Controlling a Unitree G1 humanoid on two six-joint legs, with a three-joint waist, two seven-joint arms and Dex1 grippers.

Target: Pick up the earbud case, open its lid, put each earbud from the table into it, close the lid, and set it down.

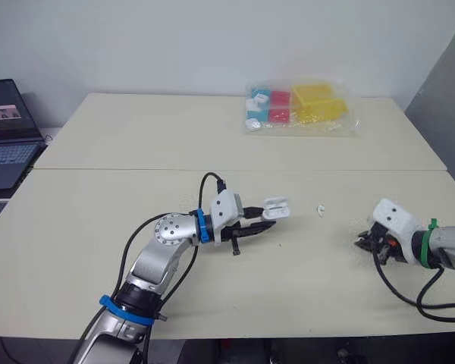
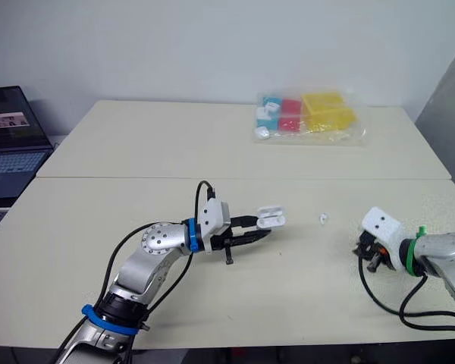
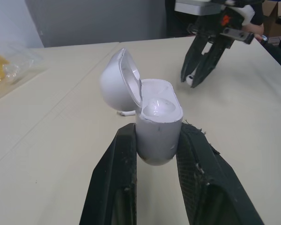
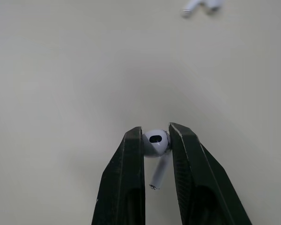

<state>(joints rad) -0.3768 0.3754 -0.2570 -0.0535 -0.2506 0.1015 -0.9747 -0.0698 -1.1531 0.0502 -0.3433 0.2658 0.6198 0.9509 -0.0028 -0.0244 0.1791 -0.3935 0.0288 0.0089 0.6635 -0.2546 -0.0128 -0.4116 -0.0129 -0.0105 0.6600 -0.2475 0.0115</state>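
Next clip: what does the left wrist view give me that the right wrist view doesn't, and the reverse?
Left wrist view, not the right: the earbud case, its lid flipped open, clamped in the left gripper, and a plastic bag with yellow contents. Right wrist view, not the left: a close look at the earbud, its head pinched in the right gripper, stem free. Shared: the table, the right gripper, and probably the loose earbud; a white piece behind the lid may be it.
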